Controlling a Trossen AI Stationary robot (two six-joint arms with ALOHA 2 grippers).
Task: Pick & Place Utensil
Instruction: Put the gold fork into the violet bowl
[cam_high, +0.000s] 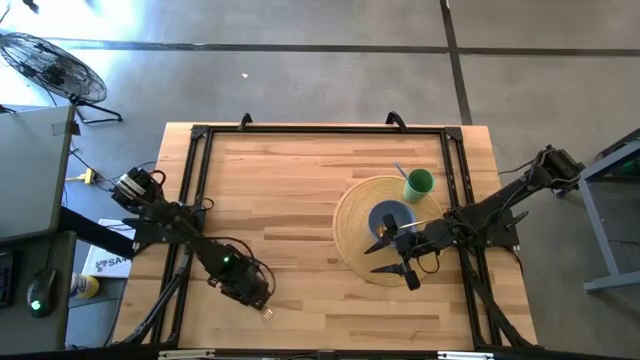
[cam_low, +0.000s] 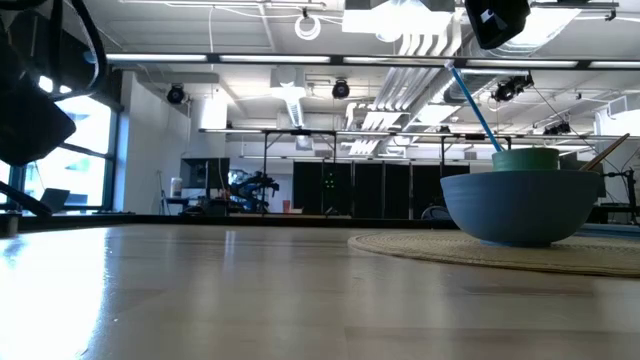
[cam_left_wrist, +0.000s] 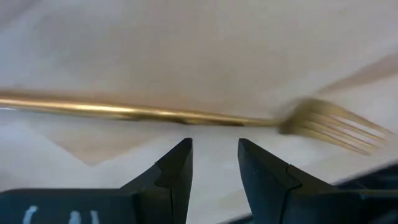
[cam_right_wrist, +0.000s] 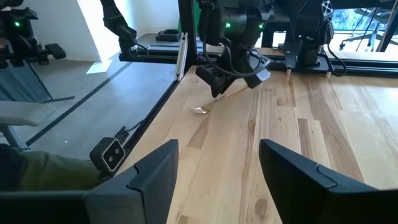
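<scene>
Gold fork (cam_left_wrist: 186, 115): approach for pickup, not yet gripped.
Lies flat near the table's (cam_high: 300, 180) front edge, left of centre. Left gripper (cam_left_wrist: 214, 163) poised over its handle, fingers parted narrowly, empty; next, descend and close. Right gripper (cam_high: 393, 255) waits open above the placemat (cam_high: 350, 225) and blue bowl (cam_high: 400, 213).

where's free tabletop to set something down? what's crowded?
Free: the bare wood between the left end effector with its gold fork and the woven mat, plus the strip along the far edge. Crowded: the mat, with blue bowl, green cup and right end effector over it.
</scene>
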